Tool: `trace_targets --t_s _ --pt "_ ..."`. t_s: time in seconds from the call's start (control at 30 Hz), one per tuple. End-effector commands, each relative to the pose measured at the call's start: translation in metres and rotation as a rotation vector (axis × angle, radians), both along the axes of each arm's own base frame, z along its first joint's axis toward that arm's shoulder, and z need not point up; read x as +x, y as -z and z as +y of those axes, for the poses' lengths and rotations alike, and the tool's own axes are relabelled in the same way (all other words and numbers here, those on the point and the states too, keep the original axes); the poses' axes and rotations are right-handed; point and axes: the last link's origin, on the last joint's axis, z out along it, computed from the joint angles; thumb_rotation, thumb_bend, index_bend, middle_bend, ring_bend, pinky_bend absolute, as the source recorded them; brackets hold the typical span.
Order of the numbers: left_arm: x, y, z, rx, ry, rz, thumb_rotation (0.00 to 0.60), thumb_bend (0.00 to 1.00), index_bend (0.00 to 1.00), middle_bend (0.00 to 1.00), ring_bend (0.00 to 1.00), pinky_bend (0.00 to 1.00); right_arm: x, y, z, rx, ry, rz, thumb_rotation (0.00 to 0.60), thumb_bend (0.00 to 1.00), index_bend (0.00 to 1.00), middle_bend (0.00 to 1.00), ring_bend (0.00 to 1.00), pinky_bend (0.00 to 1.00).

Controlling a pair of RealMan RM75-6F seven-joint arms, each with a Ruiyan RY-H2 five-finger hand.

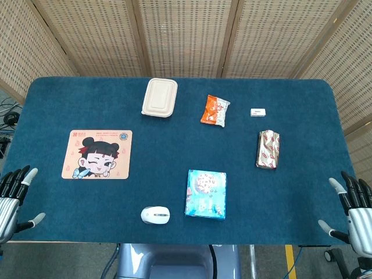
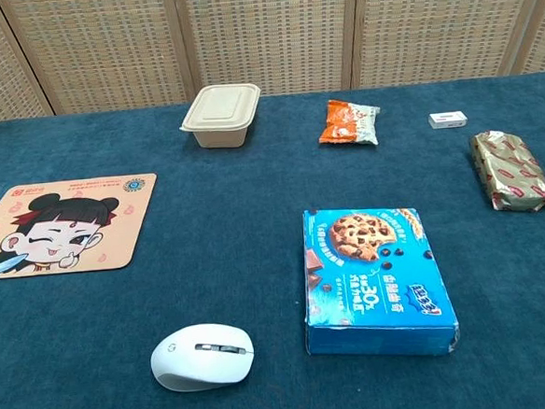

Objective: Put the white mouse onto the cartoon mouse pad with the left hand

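The white mouse [image 1: 156, 215] [image 2: 202, 356] lies near the table's front edge, left of a blue cookie box. The cartoon mouse pad [image 1: 97, 154] [image 2: 63, 226], pink with a winking girl's face, lies flat on the left side of the blue table. My left hand [image 1: 13, 197] hangs at the table's front left corner, fingers spread and holding nothing, well to the left of the mouse. My right hand [image 1: 356, 208] is at the front right corner, also spread and holding nothing. Neither hand shows in the chest view.
A blue cookie box [image 1: 206, 194] [image 2: 373, 279] sits right of the mouse. Further back are a beige lidded container [image 1: 160, 97] [image 2: 220, 115], an orange snack bag [image 1: 215, 110] [image 2: 348, 122], a small white box [image 1: 258, 111] [image 2: 447, 119] and a gold-red wrapped pack [image 1: 268, 149] [image 2: 510, 170].
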Motion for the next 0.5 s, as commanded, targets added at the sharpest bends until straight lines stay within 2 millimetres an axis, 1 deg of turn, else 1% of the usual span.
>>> trace_targets --t_s 0.03,0.23,0.33,0.43,0.5 --pt "0.000 0.000 0.000 0.000 -0.001 0.000 0.600 0.01 0.00 0.00 0.00 0.03 0.000 0.000 0.000 0.000 0.001 0.000 0.600 0.05 0.12 0.00 0.00 0.00" --pt "0.000 0.000 0.000 -0.002 -0.001 -0.001 0.600 0.01 0.00 0.00 0.00 0.03 0.000 0.001 0.000 0.002 0.002 0.001 0.600 0.05 0.12 0.00 0.00 0.00" --pt "0.002 0.004 0.002 -0.029 0.023 -0.010 0.600 0.01 0.00 0.00 0.00 0.03 0.000 0.000 0.000 -0.002 0.003 -0.002 0.600 0.05 0.12 0.00 0.00 0.00" --pt "0.005 0.013 0.005 -0.086 0.061 -0.035 0.600 0.01 0.00 0.00 0.00 0.03 0.000 -0.002 0.000 -0.006 0.003 -0.007 0.600 0.05 0.12 0.00 0.00 0.00" --pt "0.011 0.029 0.011 -0.173 0.121 -0.091 0.600 0.00 0.00 0.00 0.00 0.03 0.000 -0.004 0.000 -0.013 0.005 -0.013 0.600 0.05 0.12 0.00 0.00 0.00"
